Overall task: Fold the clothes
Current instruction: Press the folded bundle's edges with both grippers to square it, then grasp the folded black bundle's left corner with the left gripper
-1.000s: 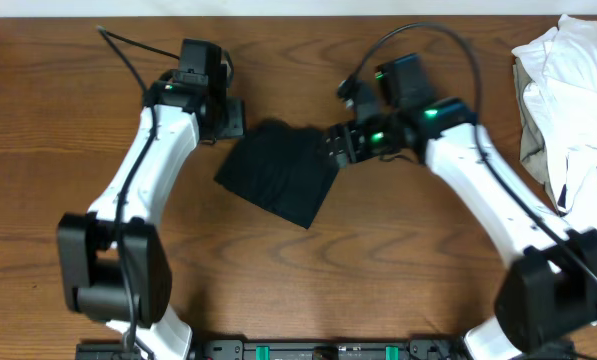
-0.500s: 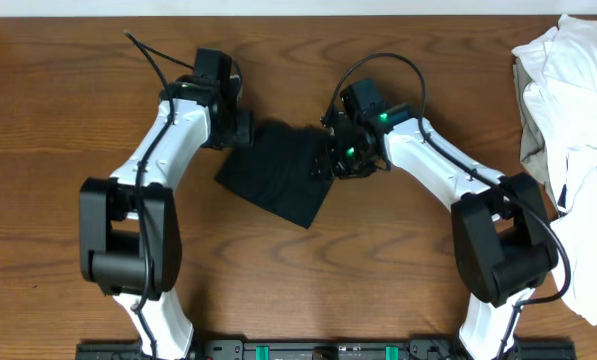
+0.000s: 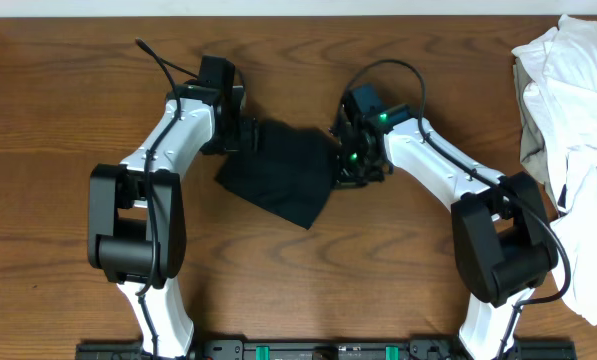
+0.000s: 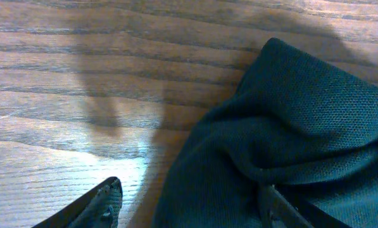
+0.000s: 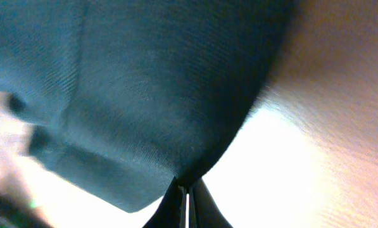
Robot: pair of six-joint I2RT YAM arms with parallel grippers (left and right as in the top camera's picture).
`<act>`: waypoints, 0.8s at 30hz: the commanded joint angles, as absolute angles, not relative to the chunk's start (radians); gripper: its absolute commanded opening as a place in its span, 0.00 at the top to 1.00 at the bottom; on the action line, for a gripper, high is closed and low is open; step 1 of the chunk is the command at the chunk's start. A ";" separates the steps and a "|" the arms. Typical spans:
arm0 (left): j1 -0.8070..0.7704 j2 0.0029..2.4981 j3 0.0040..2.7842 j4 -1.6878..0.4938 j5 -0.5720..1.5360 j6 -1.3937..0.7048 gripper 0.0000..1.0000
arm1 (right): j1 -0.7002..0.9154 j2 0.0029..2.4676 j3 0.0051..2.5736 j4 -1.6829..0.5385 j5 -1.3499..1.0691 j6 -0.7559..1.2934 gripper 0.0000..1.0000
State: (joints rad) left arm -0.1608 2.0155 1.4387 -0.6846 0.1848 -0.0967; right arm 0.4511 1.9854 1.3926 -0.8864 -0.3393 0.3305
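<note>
T-shirt [image 3: 278, 180] lies between your arms: right gripper [image 5: 185, 189] pinches its right edge (left gripper [image 4: 189, 193], jaws apart, straddles the opposite corner).

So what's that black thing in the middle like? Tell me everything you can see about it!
It is a black T-shirt of soft, finely knitted-looking fabric, folded into a small lumpy bundle. It lies on the wooden table between the two arms. No logo shows. The right pincer is shut, pinching the cloth at its right edge. The left pincer stands open at its left edge, one fingertip on the cloth and the other over bare wood.
</note>
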 commanded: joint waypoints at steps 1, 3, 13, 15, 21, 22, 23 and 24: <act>-0.161 2.022 1.435 -0.696 0.195 -0.083 0.30 | 0.452 1.985 1.393 -0.932 -0.160 0.374 0.99; -0.161 2.022 1.435 -0.702 0.195 -0.083 0.30 | 0.452 1.985 1.393 -0.945 -0.142 0.374 0.99; -0.161 2.022 1.433 -0.762 0.195 -0.083 0.31 | 0.456 1.984 1.393 -0.947 -0.136 0.358 0.51; -0.161 2.022 1.432 -0.797 0.194 -0.083 0.34 | 0.445 1.984 1.393 -0.968 -0.111 0.359 0.51; -0.160 2.022 1.418 -0.962 0.156 -0.143 0.63 | 0.366 1.977 1.393 -1.056 -0.047 0.359 0.51; -0.160 2.022 1.412 -1.001 0.119 -0.212 0.66 | 0.350 1.977 1.393 -1.066 -0.046 0.358 0.51; -0.160 2.022 1.403 -1.044 0.085 -0.274 0.66 | 0.331 1.977 1.393 -1.079 -0.039 0.358 0.50; -0.160 2.022 1.392 -1.090 0.057 -0.323 0.66 | 0.315 1.977 1.393 -1.091 -0.031 0.358 0.50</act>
